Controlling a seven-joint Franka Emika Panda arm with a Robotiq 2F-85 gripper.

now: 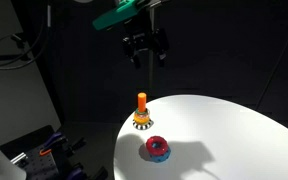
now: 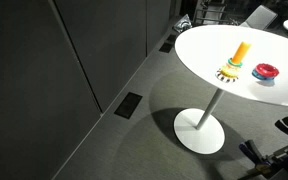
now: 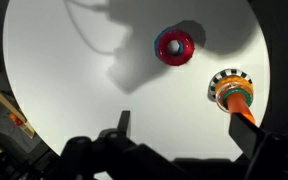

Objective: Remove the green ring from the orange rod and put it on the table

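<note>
Two things sit on the table (image 1: 229,125): the orange rod (image 1: 141,102) and a red-and-blue ring (image 1: 158,148). The rod stands upright on its small round base (image 1: 141,122), long axis vertical, tip pointing straight up. In the wrist view, the rod (image 3: 240,102) seems to slant toward the lower right corner, because that camera looks down on it from above. The ring lies flat just beside the base, apart from it, hole facing up.

Both sit near the table's rim. In an exterior view, the base (image 2: 229,73) stands close to the curved near edge, with the ring (image 2: 265,72) next to it along that same edge. From the wrist, the rod is hard by the right-hand rim, while the ring (image 3: 174,46) lies further in on the white top.

My gripper (image 1: 146,50) hangs well above the table, roughly over the rod, with plenty of air between them. Its jaws stand spread and hold nothing. In the wrist view, I see one dark finger (image 3: 122,122) on one side and its partner far off on the other. A broad stretch of bare white surface runs from the ring toward the far side. The table stands on a single round foot (image 2: 201,131) on the grey floor (image 2: 134,140).
</note>
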